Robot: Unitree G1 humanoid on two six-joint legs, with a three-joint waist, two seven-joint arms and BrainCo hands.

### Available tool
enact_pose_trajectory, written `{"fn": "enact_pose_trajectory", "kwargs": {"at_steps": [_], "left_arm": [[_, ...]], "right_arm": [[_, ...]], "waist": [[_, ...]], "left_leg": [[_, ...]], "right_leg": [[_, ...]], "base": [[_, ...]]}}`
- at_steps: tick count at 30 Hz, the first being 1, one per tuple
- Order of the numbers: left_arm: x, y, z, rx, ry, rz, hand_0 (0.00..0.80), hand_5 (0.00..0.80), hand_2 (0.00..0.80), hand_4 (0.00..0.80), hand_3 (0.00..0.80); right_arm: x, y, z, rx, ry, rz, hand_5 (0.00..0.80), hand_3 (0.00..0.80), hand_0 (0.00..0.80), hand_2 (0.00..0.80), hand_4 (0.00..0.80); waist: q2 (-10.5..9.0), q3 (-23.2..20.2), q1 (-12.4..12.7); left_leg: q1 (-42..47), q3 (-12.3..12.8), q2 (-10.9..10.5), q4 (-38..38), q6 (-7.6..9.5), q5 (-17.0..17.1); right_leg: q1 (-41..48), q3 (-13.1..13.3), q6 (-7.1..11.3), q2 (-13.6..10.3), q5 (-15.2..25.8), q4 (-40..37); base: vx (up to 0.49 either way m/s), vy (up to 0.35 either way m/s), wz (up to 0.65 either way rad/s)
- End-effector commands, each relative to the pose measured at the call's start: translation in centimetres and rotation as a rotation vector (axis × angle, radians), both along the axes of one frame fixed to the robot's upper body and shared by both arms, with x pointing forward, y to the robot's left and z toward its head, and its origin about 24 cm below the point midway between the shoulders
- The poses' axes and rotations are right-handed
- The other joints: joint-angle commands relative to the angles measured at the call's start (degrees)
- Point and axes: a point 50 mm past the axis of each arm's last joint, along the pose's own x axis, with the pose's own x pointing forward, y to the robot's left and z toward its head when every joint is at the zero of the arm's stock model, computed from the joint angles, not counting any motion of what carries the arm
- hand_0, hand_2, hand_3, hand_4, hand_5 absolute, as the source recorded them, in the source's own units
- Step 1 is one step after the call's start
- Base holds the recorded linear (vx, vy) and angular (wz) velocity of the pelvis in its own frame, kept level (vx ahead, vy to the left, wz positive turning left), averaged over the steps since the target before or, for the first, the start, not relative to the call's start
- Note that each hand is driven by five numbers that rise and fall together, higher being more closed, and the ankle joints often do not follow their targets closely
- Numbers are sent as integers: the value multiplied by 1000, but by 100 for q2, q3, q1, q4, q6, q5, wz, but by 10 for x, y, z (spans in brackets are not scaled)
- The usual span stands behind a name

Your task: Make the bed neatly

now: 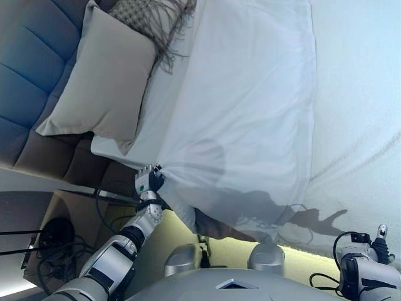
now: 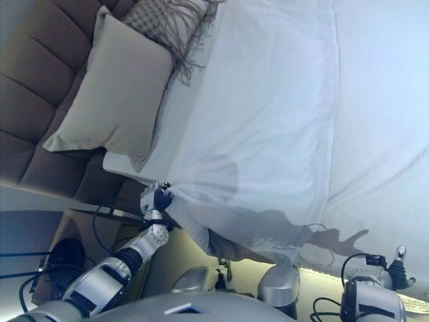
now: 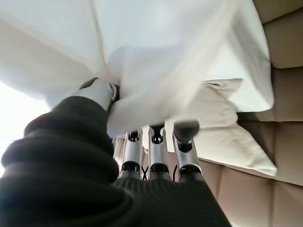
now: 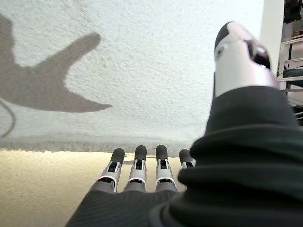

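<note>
I have the left robot hand (image 1: 148, 180) pinching the white duvet (image 1: 250, 113) corner; right robot hand (image 4: 156, 182) released. Next: let go of the corner.

The fingertips of the left hand (image 3: 156, 156) are partly hidden by the gathered fold of the white duvet (image 1: 250, 106); the outermost one shows clearly below the cloth. The fringed cushion (image 1: 156, 19) beside the duvet is cut off by the picture's upper edge, and the duvet itself runs past that edge. The grey pillow (image 1: 103, 81) beside the duvet covers part of the padded headboard (image 1: 31, 69). The right hand (image 1: 381, 241), near the duvet's hanging edge, shows its thumb in the head views, but its other fingers can't be read there.
</note>
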Motion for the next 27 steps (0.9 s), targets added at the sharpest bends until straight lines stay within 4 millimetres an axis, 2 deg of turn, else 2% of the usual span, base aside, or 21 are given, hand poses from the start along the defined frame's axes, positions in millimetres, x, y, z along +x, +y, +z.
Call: {"fn": "enact_pose_trajectory", "kwargs": {"at_steps": [1, 6, 12, 13, 27], "left_arm": [[-64, 100, -21, 237, 222, 314, 800, 800, 800, 800, 800], [-75, 103, -26, 240, 256, 322, 800, 800, 800, 800, 800], [-72, 96, -26, 236, 239, 298, 800, 800, 800, 800, 800], [-72, 97, -25, 240, 227, 305, 0, 0, 0, 0, 0], [-67, 95, -22, 244, 183, 277, 0, 0, 0, 0, 0]], "right_arm": [[-25, 11, -10, -3, 31, -104, 0, 0, 0, 0, 0], [-25, 10, -10, -1, 55, -101, 0, 0, 0, 0, 0], [-27, 9, -9, -6, 60, -105, 0, 0, 0, 0, 0], [-28, 10, -10, -3, 58, -109, 0, 0, 0, 0, 0], [-37, 24, -21, 40, 63, -123, 0, 0, 0, 0, 0]], "waist": [[-511, 36, 547], [-525, -47, 549], [-483, -76, 553], [-493, -65, 548], [-669, -109, 559]], "left_leg": [[-334, -210, 338, 330, -195, 92], [-252, -197, 380, 338, -222, 91], [-214, -208, 370, 282, -230, 88], [-213, -215, 369, 284, -231, 82], [-167, -201, 428, 377, -232, 14]], "right_leg": [[62, -20, 372, -625, -413, 742], [145, -16, 360, -622, -429, 734], [187, -9, 357, -603, -449, 695], [178, 6, 358, -597, -446, 693], [247, 80, 356, -544, -411, 631]], "base": [[38, -31, 7], [64, -8, 1], [13, 2, 1], [5, -27, 4], [15, -44, 4]]}}
